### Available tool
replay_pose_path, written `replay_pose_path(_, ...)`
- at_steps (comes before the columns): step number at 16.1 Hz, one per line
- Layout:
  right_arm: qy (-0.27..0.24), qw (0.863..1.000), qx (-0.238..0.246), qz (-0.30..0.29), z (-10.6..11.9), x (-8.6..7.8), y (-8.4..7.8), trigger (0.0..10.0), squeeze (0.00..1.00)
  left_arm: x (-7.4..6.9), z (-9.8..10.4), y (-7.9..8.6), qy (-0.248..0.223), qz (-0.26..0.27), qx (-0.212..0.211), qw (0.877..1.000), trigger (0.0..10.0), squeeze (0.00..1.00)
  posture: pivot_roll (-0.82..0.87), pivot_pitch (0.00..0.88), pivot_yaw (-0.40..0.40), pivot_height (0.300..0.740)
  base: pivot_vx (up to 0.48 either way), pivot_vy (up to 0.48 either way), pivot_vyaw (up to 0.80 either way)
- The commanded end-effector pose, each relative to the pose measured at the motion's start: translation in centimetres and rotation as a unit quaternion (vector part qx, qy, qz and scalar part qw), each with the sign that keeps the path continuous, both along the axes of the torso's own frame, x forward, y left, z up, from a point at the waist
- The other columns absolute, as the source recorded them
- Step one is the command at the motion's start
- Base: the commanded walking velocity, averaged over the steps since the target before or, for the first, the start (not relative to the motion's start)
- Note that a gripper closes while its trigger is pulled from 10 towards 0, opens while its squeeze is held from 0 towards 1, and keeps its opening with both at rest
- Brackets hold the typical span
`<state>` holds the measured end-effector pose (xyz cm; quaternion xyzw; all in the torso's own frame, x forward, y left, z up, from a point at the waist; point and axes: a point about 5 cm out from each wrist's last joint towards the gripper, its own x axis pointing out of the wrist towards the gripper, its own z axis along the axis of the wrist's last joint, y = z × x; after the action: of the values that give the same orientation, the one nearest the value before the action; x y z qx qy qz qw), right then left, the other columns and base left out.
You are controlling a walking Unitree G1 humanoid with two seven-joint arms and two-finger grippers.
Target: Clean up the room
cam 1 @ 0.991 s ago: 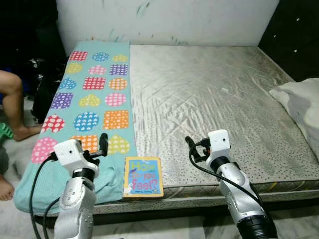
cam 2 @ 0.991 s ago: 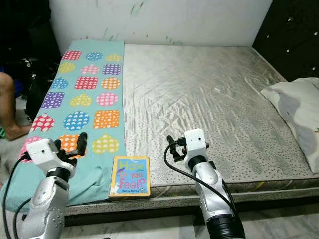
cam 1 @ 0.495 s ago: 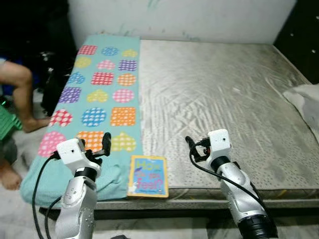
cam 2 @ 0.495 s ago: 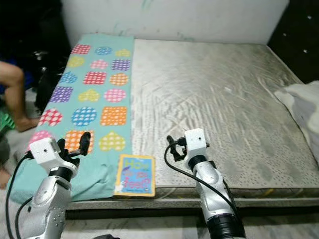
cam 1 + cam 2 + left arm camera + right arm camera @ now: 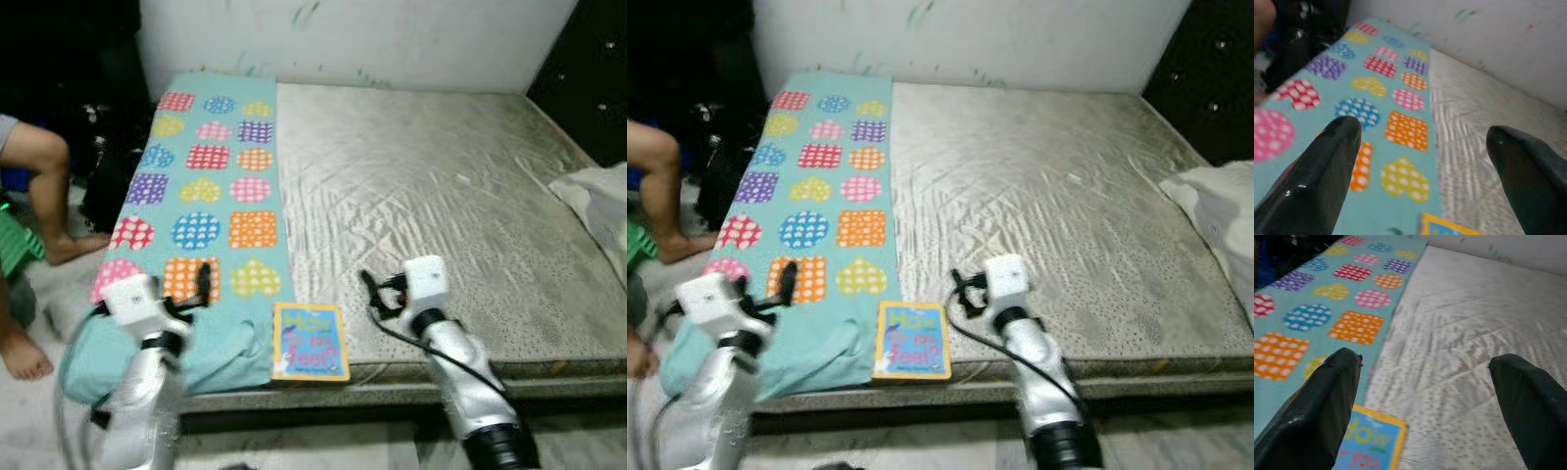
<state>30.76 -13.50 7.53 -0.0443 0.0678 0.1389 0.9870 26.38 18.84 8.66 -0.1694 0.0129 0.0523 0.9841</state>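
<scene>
A children's picture book [image 5: 310, 341] with a blue and yellow cover lies flat at the mattress's near edge. It also shows in the wrist views [image 5: 1442, 227] [image 5: 1369, 443]. Beside it on the left lies a teal blanket [image 5: 211, 186] with coloured dotted shapes, its near end bunched over the bed's edge. My left gripper [image 5: 204, 279] hovers open over the blanket's near end, left of the book. My right gripper [image 5: 367, 291] hovers open over the bare mattress [image 5: 431, 186], just right of the book. Nothing is between the fingers [image 5: 1327, 166] [image 5: 1327, 396] of either one.
A person's bare leg [image 5: 44, 171] and foot [image 5: 24, 357] are on the floor at the left, near a green object [image 5: 15, 245] and a black bag [image 5: 103, 186]. A white pillow [image 5: 598, 196] lies at the bed's right edge. A white wall runs behind the bed.
The camera has shifted, so the bed and book sit further right in the picture. Both grippers hold the same open pose near the book; the left arm looks blurred.
</scene>
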Motion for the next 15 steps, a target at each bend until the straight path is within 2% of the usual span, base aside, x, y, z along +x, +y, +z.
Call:
replay_pose_path(1,0.000,1.000,-0.009,-0.010,0.00,0.00,-0.88,10.0,0.00,0.19,0.23,-0.63,-0.006,-0.007,-0.003,1.000,10.0,0.00,-0.08,0.073,-0.033,0.740,0.000,0.000,0.00)
replay_pose_path(12,-0.007,1.000,-0.020,-0.005,0.16,0.09,-0.86,10.0,0.00,0.14,0.82,-1.17,-0.031,-0.031,-0.010,0.999,10.0,0.00,-0.08,0.072,-0.033,0.740,0.000,0.000,0.00)
replay_pose_path(15,-0.009,1.000,-0.021,-0.005,0.16,0.09,-0.91,10.0,0.00,0.10,0.92,-1.35,-0.035,-0.035,-0.012,0.999,10.0,0.00,-0.08,0.072,-0.033,0.740,0.300,0.000,0.00)
